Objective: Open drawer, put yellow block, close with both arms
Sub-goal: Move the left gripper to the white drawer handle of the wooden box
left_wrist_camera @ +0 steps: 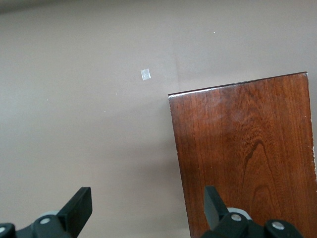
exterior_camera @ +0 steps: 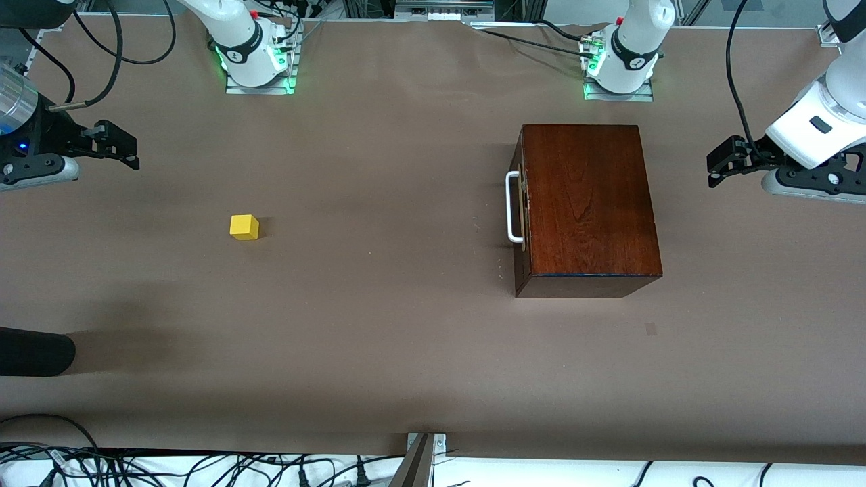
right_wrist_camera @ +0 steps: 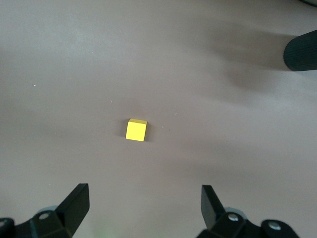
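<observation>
Right gripper (exterior_camera: 125, 150) hangs above bare table at the right arm's end, fingers spread wide, holding nothing; the yellow block (exterior_camera: 244, 227) sits on the brown table (exterior_camera: 379, 325), well apart from the box; the drawer (exterior_camera: 521, 206) is shut in the dark wooden box (exterior_camera: 587, 206), white handle (exterior_camera: 512, 207) toward the block; left gripper (exterior_camera: 722, 164) hovers beside the box, fingers spread, empty.
</observation>
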Controlling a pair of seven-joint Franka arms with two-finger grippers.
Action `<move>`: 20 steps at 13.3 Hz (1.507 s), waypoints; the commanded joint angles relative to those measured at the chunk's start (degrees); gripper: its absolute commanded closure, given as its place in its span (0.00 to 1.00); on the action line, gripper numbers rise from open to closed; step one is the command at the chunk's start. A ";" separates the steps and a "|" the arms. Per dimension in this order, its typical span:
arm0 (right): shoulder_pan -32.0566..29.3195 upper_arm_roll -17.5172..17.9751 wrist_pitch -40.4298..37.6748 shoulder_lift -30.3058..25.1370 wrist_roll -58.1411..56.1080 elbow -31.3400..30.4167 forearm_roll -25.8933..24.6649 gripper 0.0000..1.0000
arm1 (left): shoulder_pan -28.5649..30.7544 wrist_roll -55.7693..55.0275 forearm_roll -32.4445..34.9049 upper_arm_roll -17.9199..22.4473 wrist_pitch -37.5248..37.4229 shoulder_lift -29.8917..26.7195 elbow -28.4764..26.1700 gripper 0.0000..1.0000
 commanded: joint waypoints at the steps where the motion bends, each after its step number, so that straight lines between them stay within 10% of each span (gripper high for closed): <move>1: -0.46 0.14 -1.21 0.45 -0.27 1.30 0.05 0.00 | 0.35 -0.13 -1.10 -0.03 -1.55 0.94 2.22 0.00; 20: -0.46 0.14 -1.21 0.45 -0.19 1.39 0.22 0.00 | 0.00 -0.66 -1.10 -0.03 -2.77 1.12 2.13 0.00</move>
